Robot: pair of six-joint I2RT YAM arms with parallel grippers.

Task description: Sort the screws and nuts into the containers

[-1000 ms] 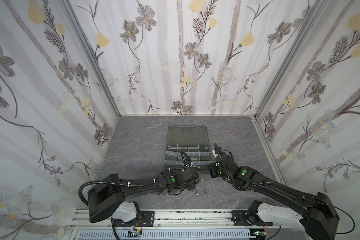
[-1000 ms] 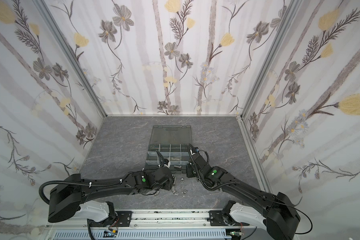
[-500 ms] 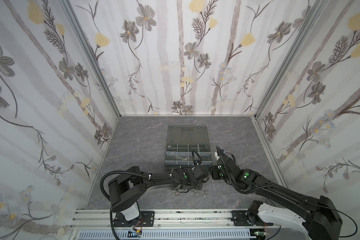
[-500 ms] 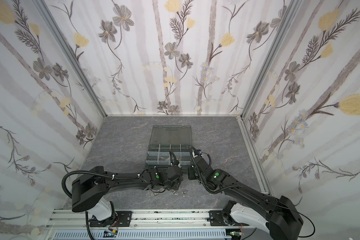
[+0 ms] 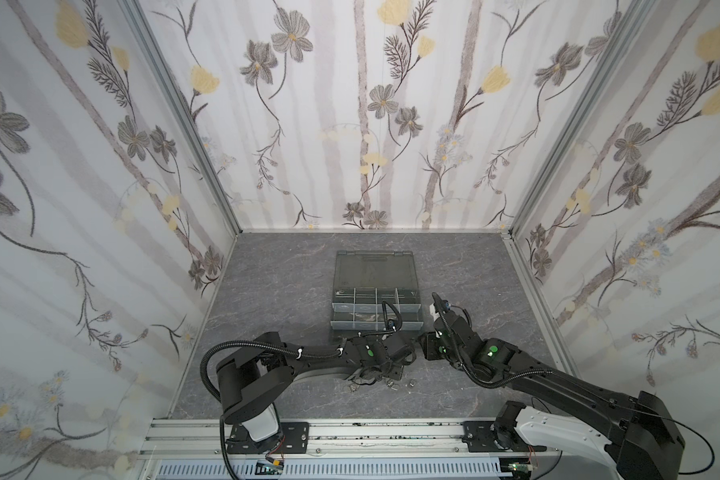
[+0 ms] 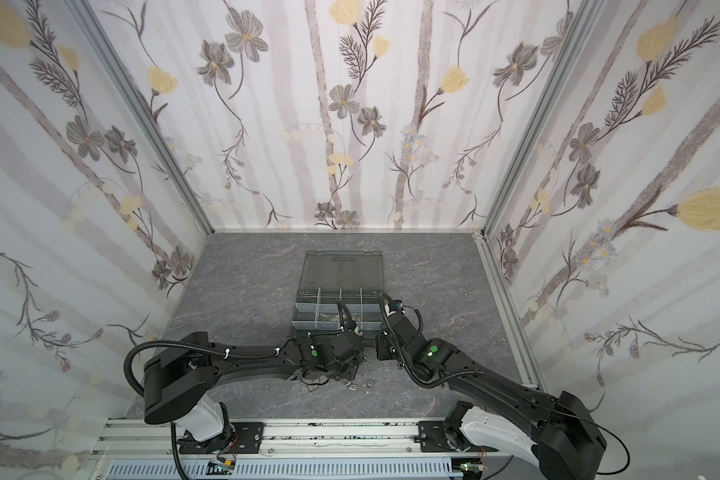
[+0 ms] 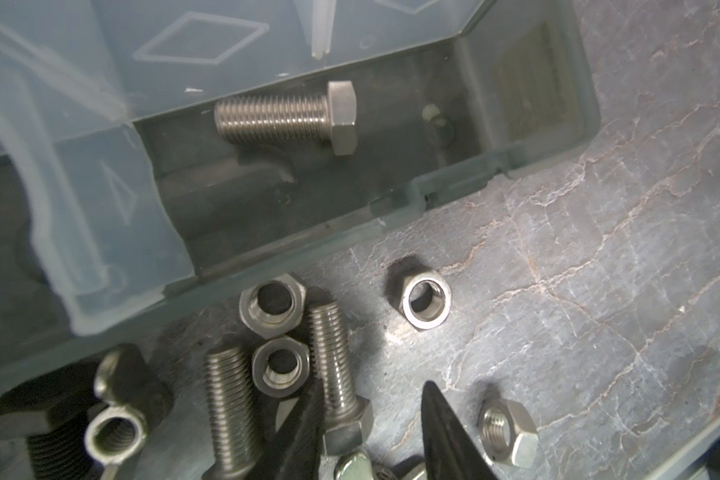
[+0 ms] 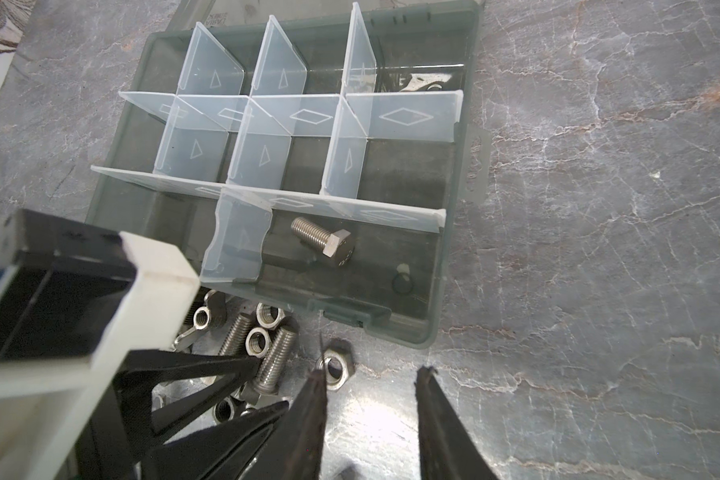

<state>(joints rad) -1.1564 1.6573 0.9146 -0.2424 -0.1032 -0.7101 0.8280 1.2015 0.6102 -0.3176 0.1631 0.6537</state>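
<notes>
Down by the front edge of the organizer box, the left gripper has its jaws partly apart, straddling a silver screw but not pinching it. The right gripper is parted too and empty, one tip just beside a nut. The loose pile sits against the box wall, and a lone screw lies in a front compartment.

both top views: screws and nuts too small to tell apart, some hidden under the left arm. left wrist view: black screw cut off by the frame edge, near divider blurred. right wrist view: left gripper covers several screws.
</notes>
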